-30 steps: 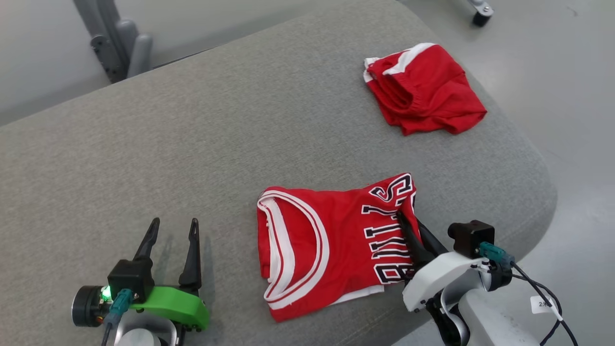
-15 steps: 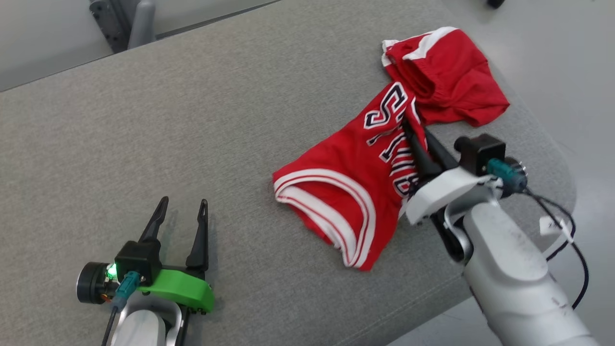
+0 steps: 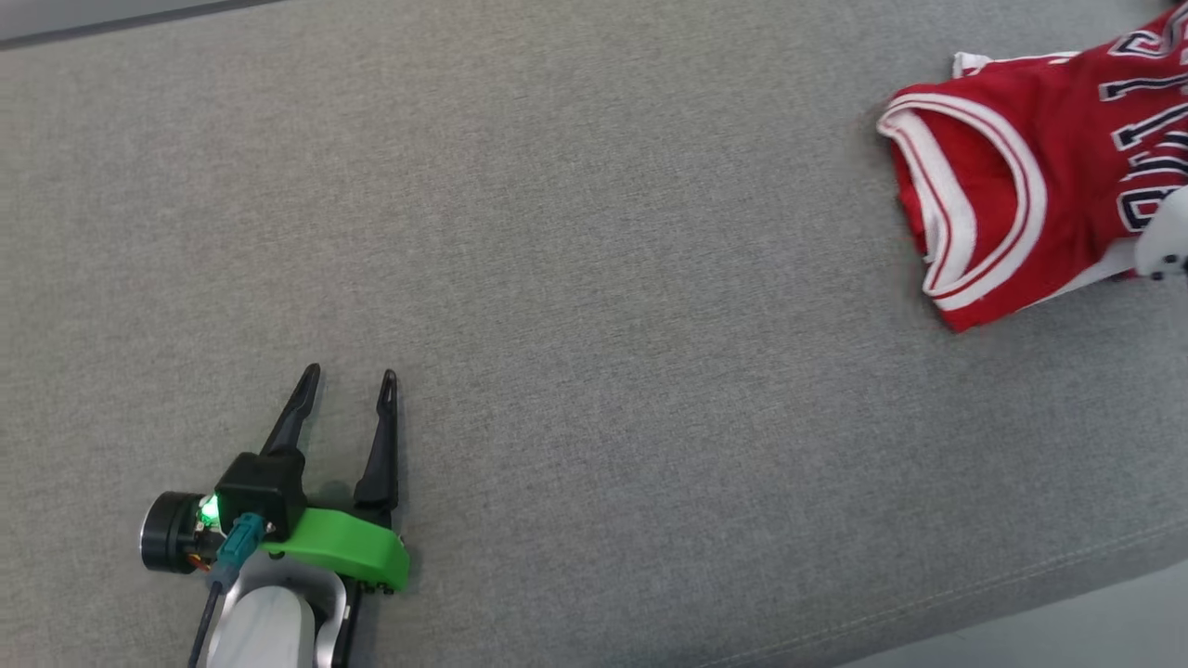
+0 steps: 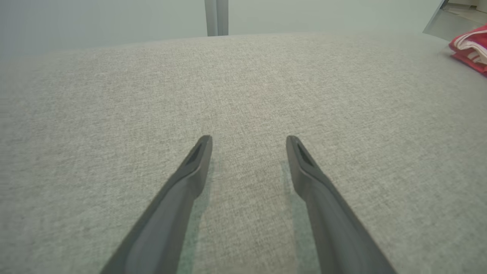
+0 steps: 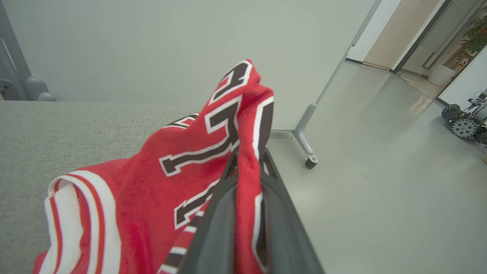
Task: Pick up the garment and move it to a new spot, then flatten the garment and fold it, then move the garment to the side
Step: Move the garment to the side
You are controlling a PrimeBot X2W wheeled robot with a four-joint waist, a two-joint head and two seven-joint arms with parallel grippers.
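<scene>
**Right gripper pinches the jersey at the far right; left gripper rests spread**

The left gripper [image 3: 350, 373] sits low over the grey cushion [image 3: 594, 232] at the near left. Its forearm comes up from the bottom edge and its two dark fingers point away, spread wide with nothing between them.

In its own wrist view, the right gripper [image 5: 249, 160] has its fingers drawn narrow on a raised fold of the red jersey [image 3: 1002, 186]. The lettered cloth stands up past the tips.

The jersey lies at the far right of the cushion with its white-trimmed neck opening turned left. In the head view the frame edge cuts off its lettering. There the right arm is just a pale piece [image 3: 1165, 237] at that edge, its fingers out of frame.

A red and white scrap [image 4: 470, 47] at the right edge of the left wrist view is too cropped to identify.
</scene>
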